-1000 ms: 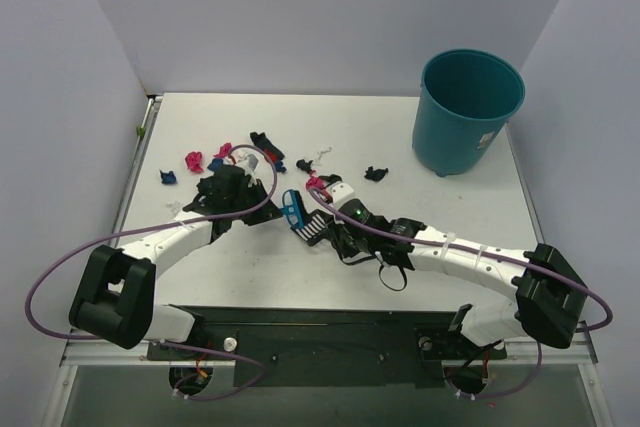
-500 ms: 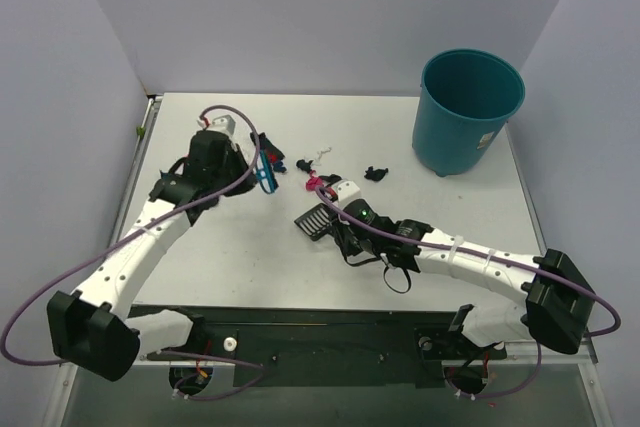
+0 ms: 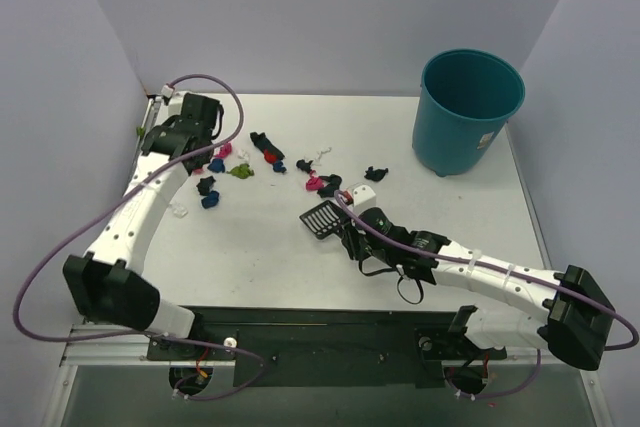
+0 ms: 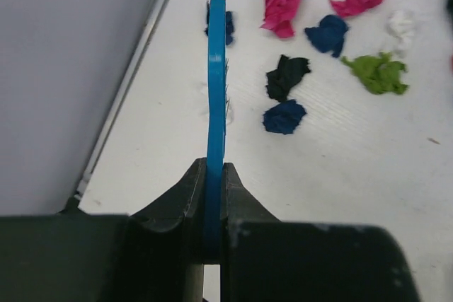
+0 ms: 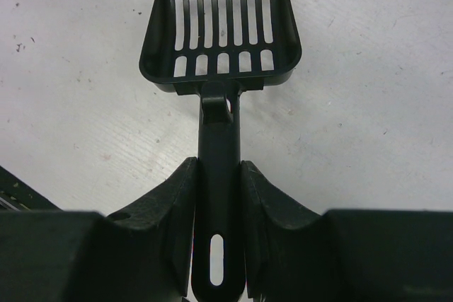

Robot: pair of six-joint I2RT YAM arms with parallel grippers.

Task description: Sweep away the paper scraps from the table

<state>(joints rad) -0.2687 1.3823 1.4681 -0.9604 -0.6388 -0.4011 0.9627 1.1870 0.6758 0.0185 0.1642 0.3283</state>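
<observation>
My left gripper is at the table's far left, shut on a thin blue hand brush seen edge-on, its bristle end over the table by the left rail. Just right of the brush lie paper scraps: pink, dark blue, black, green and white. More scraps trail toward the middle, with a pink one and a black one. My right gripper is shut on the handle of the black slotted scoop, which is held at a slant above mid-table.
A teal round bin stands at the back right corner. A metal rail runs along the table's left edge, close to the brush. Purple cables loop around both arms.
My left arm has swung from the table's middle out to the far left corner, carrying the brush. The right arm has shifted the scoop slightly to the right.
</observation>
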